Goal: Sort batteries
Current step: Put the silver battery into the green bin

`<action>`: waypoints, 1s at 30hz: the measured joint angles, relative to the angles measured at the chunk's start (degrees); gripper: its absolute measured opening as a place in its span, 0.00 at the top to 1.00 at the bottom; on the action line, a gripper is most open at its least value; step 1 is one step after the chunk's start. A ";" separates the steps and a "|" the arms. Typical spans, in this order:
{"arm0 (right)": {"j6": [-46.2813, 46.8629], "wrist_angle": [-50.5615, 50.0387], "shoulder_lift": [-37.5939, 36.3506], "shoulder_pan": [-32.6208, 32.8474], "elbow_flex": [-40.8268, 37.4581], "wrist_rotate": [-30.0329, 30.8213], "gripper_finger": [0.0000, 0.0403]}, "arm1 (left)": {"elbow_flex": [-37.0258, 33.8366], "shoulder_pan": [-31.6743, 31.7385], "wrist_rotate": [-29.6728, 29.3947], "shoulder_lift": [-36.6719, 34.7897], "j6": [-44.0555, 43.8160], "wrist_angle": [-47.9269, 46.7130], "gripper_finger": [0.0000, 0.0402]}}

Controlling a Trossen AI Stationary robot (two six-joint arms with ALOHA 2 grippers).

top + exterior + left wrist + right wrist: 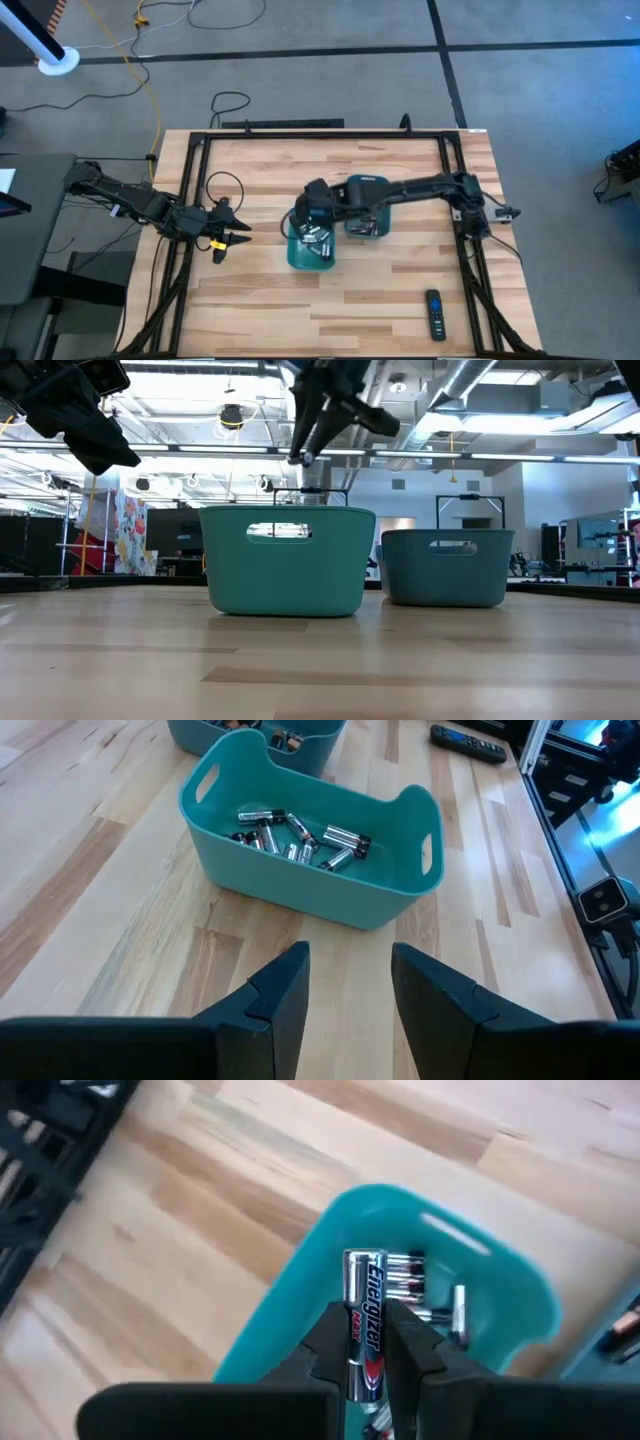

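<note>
Two teal bins stand mid-table. The nearer bin (300, 255) (310, 840) holds several silvery batteries (300, 840). The farther bin (366, 222) (255, 735) holds darker ones. My right gripper (366, 1320) (300, 455) hangs above the nearer bin, shut on one silver battery (366, 1290). At the table's left, my left gripper (348, 965) (236, 228) is open and points at the nearer bin, with nothing between its fingers. My right gripper pinches the silver battery between its two fingers (330, 1330), on the barrel's lower half (366, 1335). The fingers slant down from above and lie along the battery. Its upper end (366, 1260) sticks out past the fingertips. It hangs clear above the bin.
A black remote control (435, 314) (468, 742) lies near the table's front right corner. A dark frame (300, 135) runs along the table's edges. Bare wood (250, 310) lies in front of the bins.
</note>
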 joint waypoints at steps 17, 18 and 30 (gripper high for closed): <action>-2.69 5.38 0.10 -4.11 -10.52 -11.05 0.88 | 0.00 0.03 -2.99 0.01 0.22 0.00 0.66; -2.67 7.02 0.10 -4.11 -11.30 -11.58 0.88 | 0.00 0.07 -3.04 0.01 0.63 0.03 0.66; -0.04 20.11 0.08 -2.49 -19.61 -13.88 0.88 | -0.02 0.11 -3.13 -0.02 2.01 0.05 0.66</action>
